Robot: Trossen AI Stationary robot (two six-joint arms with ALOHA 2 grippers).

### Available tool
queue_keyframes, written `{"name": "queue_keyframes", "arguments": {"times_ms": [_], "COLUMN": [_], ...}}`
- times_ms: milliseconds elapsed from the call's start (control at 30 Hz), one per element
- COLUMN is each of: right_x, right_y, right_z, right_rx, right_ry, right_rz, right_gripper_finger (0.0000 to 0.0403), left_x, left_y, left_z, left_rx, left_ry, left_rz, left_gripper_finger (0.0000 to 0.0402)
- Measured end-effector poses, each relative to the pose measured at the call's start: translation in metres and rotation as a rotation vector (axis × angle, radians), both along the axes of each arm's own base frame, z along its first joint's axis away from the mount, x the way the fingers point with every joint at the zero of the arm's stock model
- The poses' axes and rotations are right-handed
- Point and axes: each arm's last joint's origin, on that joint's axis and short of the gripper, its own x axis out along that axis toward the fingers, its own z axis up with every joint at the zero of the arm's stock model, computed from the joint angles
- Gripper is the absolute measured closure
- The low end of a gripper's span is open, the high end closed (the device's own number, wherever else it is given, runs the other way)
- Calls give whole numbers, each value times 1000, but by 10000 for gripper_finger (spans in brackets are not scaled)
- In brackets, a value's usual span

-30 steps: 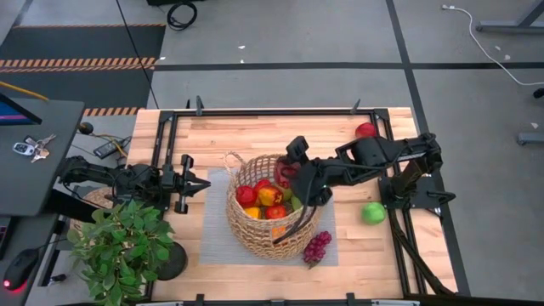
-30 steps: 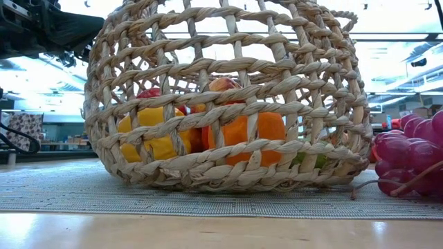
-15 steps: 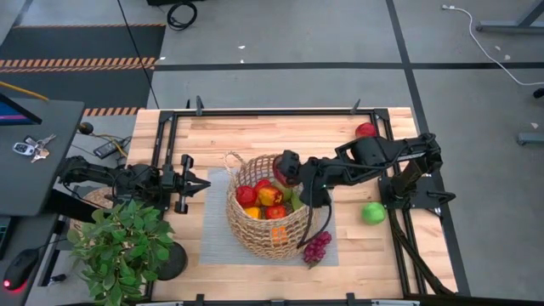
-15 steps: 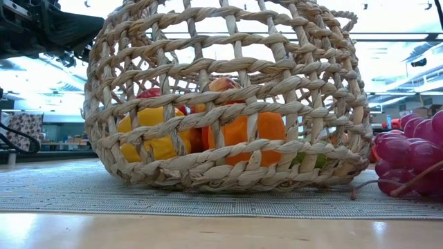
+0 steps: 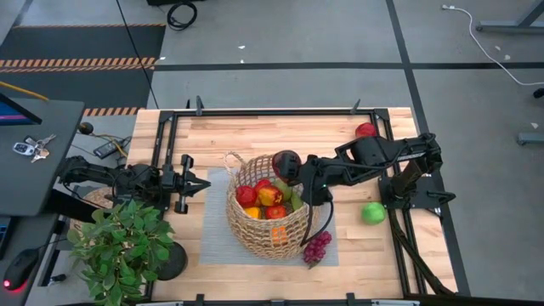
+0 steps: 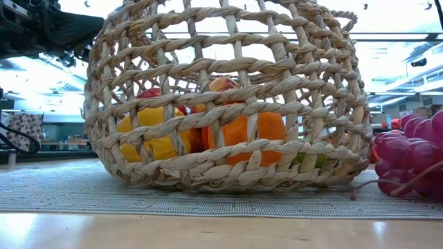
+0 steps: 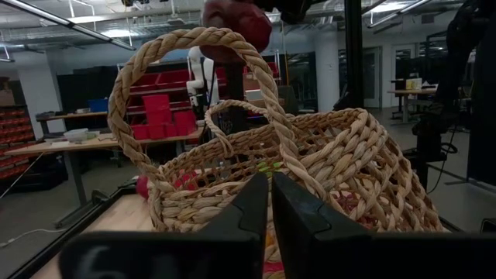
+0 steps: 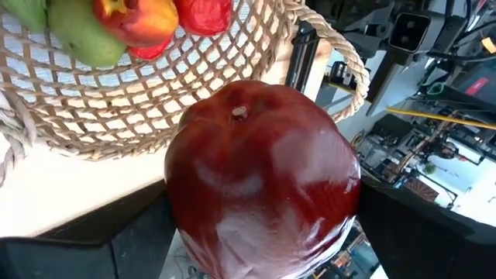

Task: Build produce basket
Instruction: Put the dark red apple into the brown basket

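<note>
Butcher-block table (image 5: pixel 255 136) with a black frame carries one grey mat (image 5: pixel 212 242), and on it stands one wicker basket (image 5: pixel 265 238) with two loop handles, near the table's middle. Counted from the high view, the basket holds about seven visible pieces of the produce: three red, one yellow-orange, one red-yellow and two green; the low view shows orange and yellow pieces through the weave, and an exact total I cannot tell. Outside it lie three more pieces: one bunch of purple grapes (image 5: pixel 316 247) touching the basket's foot at its 4 o'clock, one green apple (image 5: pixel 372 212) well apart at 3 o'clock, and one red apple (image 5: pixel 365 130) at the table's 1 o'clock corner. One potted plant (image 5: pixel 119 246) stands at 8 o'clock.

Two arms are present. The right gripper (image 5: pixel 289 167) holds one dark red apple (image 8: pixel 260 186) between widely spread fingers, above the basket's rim at its 1 o'clock. The left gripper (image 5: pixel 197 184) waits at the basket's 9 o'clock, fingers pressed together and holding nothing.

Compared with a second ago, the right gripper has turned, with its apple still over the rim; basket, loose produce and left arm have not moved.
</note>
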Motion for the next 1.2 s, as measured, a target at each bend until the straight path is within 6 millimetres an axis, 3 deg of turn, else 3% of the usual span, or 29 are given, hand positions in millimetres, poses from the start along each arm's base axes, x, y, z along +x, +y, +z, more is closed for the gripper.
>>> {"name": "queue_keyframes", "arguments": {"times_ms": [133,333,833,933,1100,1200], "right_x": [3,14,25,27,28,29], "right_y": [-2,-9,-48,-51,-52,-48], "right_z": [0,5,10,12,14,14], "right_rx": [129,612,1667,1783,1769,1871], "right_ry": [-34,-172,-678,-682,-660,-562], "right_rz": [-31,-222,-1412,-1483,-1412,-1437], "right_gripper_finger": [29,29,29,29,29,29], "left_x": [0,0,0,0,0,0], "left_y": [0,0,0,0,0,0], "left_z": [0,0,0,0,0,0], "left_rx": [0,0,0,0,0,0], "left_ry": [0,0,0,0,0,0], "left_rz": [0,0,0,0,1,0], "left_gripper_finger": [370,370,368,368,374,376]}}
